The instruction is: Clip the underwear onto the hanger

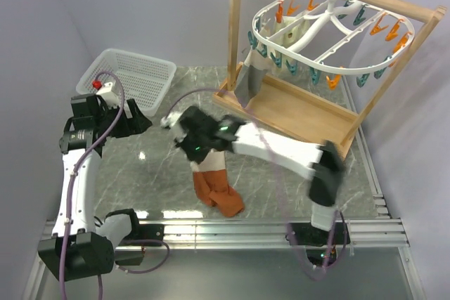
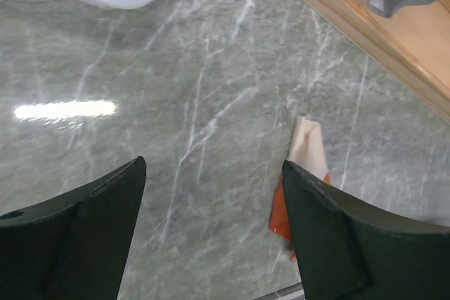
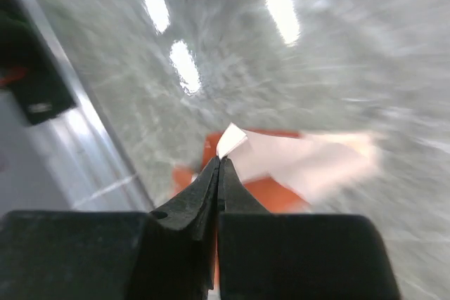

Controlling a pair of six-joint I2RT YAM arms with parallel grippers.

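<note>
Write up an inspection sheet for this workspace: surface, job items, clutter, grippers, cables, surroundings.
Surface: grey marble table, glare patches, no spills seen.
Job's things: rust-orange underwear near the front edge, cream waistband uppermost; white oval hanger hooked on the wooden frame, orange and teal pins dangling.
Clutter: white basket at back left; grey cloth and cream cloth clipped to the hanger.
Grippers: left gripper open over bare table, holding nothing; right gripper shut on the underwear's waistband.
Cables: purple cable along the left arm; another loops from the right arm over the table.
Surroundings: plain walls; metal rails at the near edge.
</note>
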